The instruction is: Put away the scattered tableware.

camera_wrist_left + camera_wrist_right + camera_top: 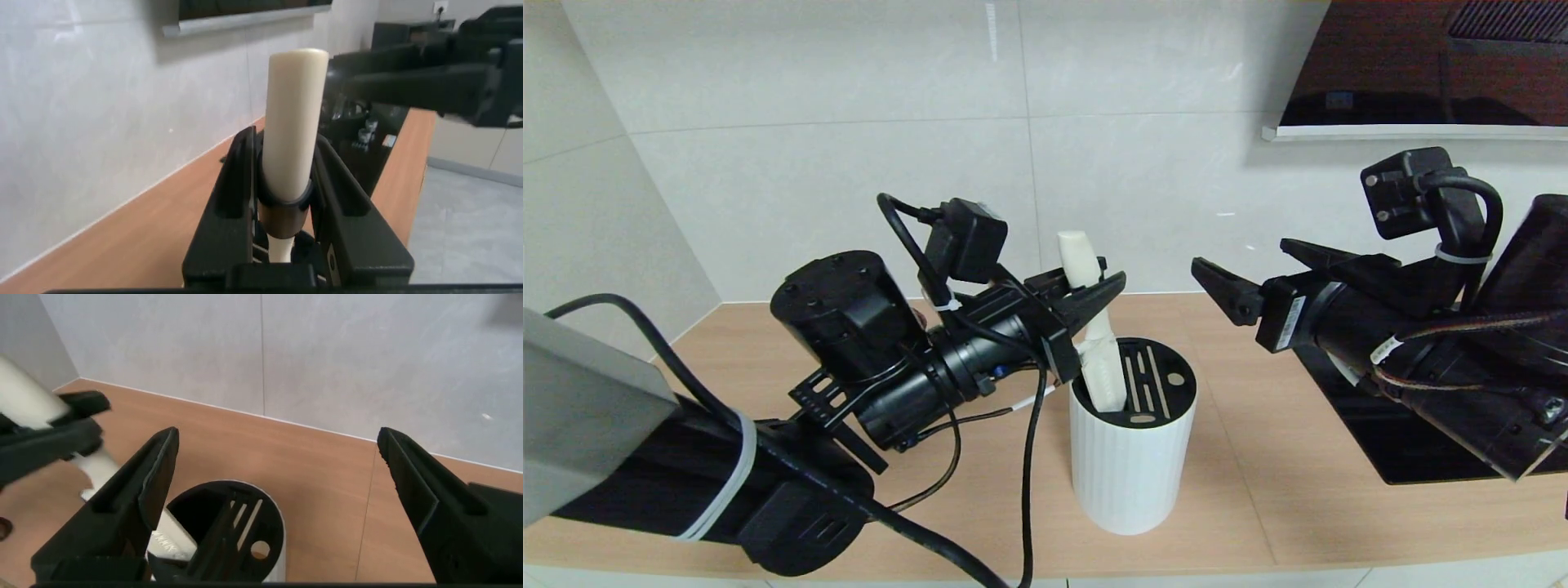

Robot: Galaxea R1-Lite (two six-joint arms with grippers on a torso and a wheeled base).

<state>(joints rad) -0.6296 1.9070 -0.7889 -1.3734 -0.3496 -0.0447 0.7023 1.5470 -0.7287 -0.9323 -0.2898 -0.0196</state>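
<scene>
well, our white holder (1131, 457) stands on the wooden worktop (1241, 474), nearer the front edge than the tiled wall, with bare wood on either side and a black cooktop (1356, 441) set in farther right. our left hand (1104, 292) is clamped on the cream-handled utensil (1078, 257), which leans with its lower end down in the holder's wide opening. our right hand (1241, 255) hovers up and to the right of the holder, spread wide and gripping nothing.
</scene>
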